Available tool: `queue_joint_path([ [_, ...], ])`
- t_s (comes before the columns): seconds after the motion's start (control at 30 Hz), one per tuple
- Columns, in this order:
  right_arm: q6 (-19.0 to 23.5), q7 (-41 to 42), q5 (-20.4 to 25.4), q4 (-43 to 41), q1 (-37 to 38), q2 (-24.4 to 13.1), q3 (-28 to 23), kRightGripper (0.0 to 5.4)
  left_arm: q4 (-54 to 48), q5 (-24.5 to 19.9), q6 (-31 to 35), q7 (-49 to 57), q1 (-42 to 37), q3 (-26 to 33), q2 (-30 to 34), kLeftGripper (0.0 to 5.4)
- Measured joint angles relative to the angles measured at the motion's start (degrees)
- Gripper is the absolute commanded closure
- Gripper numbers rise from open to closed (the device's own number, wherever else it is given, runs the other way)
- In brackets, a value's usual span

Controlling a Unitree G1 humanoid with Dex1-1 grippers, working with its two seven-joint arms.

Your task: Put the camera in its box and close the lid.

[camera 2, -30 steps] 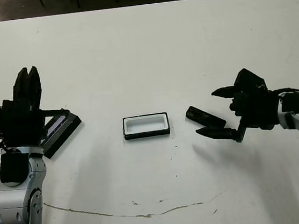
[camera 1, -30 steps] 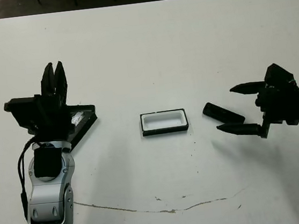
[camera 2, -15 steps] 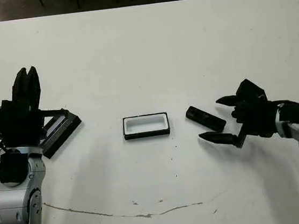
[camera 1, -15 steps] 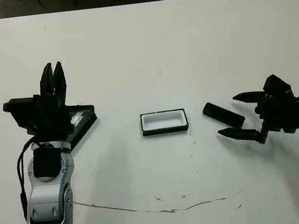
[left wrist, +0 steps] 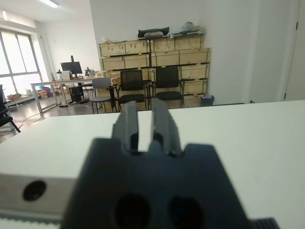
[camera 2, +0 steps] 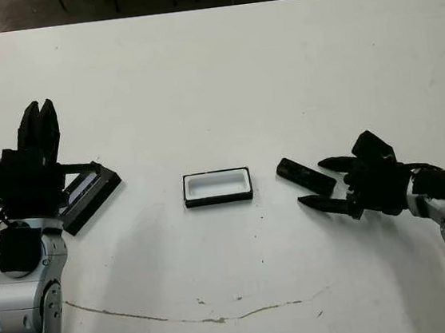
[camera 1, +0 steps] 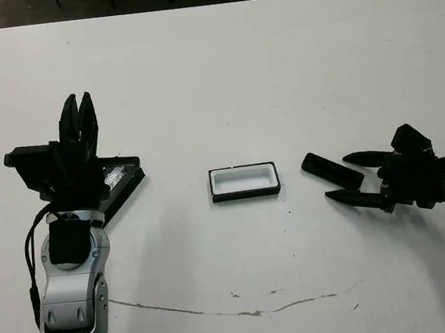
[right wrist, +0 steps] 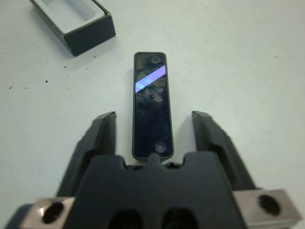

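Fingers spread wide on our right gripper (right wrist: pixel 153 129), which sits low over the table (camera 1: pixel 219 62) near its right edge. In our right wrist view one black finger (right wrist: pixel 100 136) lies on each side of the camera (right wrist: pixel 152 104), and bare white table shows between each finger and the bar, so we grip nothing and touch nothing that we can see. The camera lies flat, with a pale bluish streak across its glossy face. Its near end reaches the gap between our fingers, while its far end points toward the box (camera 1: pixel 243 181). From the head view the camera rests at a slant, just to the right of the box and apart from it.

The box stands open near the middle of the table, its white lining facing up.

Our left gripper (camera 1: pixel 78 123) is raised near the left edge, with its two fingers pointing up, close together and only a narrow slit between them; it holds nothing. The lid (camera 1: pixel 121 179) lies flat on the table behind our left arm, partly hidden by it, well to the left of the box.
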Motion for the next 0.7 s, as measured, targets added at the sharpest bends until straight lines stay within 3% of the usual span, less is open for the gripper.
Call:
queue_joint_path([
  [0.37,-2.83,0.44,-0.85,2.06,-0.78,0.03,-0.11,5.05,0.00,0.33,0.00,0.01,0.02,-0.07,0.00,5.40],
  [0.53,-3.38,3.04,2.12,6.16,-2.27,0.90,-1.08,5.17,0.00,0.46,-0.01,0.01,0.09,-0.06,0.01,5.40],
  [0.7,-0.28,3.84,6.03,7.07,-5.75,1.53,-3.97,5.20,0.00,0.38,-0.01,0.00,0.12,-0.03,0.01,5.40],
])
